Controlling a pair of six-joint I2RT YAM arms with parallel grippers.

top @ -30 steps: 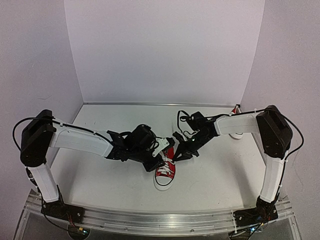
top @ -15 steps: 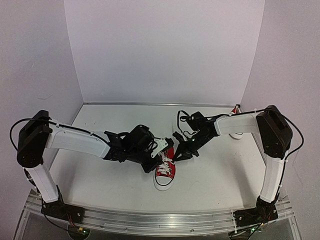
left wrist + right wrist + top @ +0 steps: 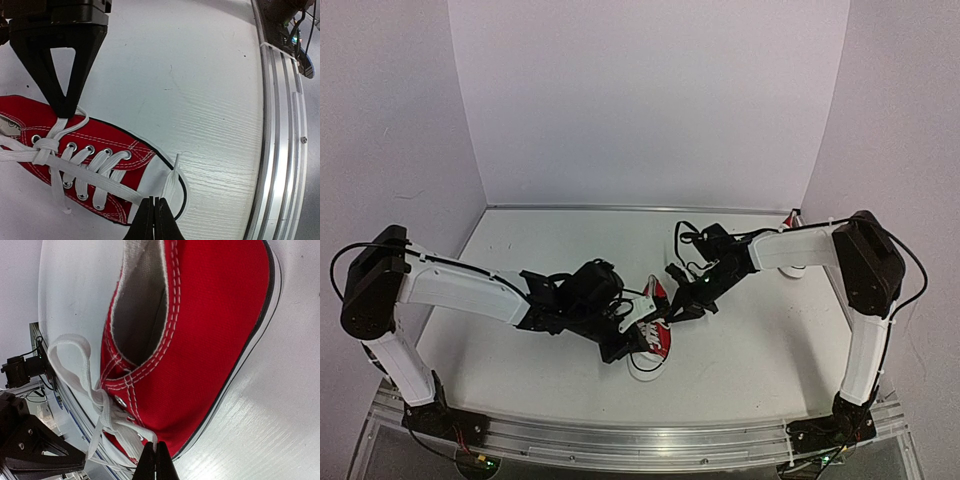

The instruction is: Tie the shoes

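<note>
Pinching flat white lace [image 3: 100, 180]: left gripper [image 3: 154, 222] closed on it beside the toe cap [image 3: 170, 186], right gripper [image 3: 156, 460] closed at the top eyelets [image 3: 36, 139]. The small red canvas sneaker [image 3: 656, 343] lies mid-table between them, toe nearward.

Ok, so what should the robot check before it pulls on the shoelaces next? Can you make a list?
1. The left gripper is shut on the lace: ok.
2. The right gripper is shut on the other strand: ok.
3. The first knot is made: ok.
4. A finished bow on the red shoe: not ok, none shows yet.
5. The two grippers are on opposite sides of the red shoe, ready to pull apart: ok.
6. The second shoe is tied: cannot tell, it is mostly hidden behind the right arm.
</note>
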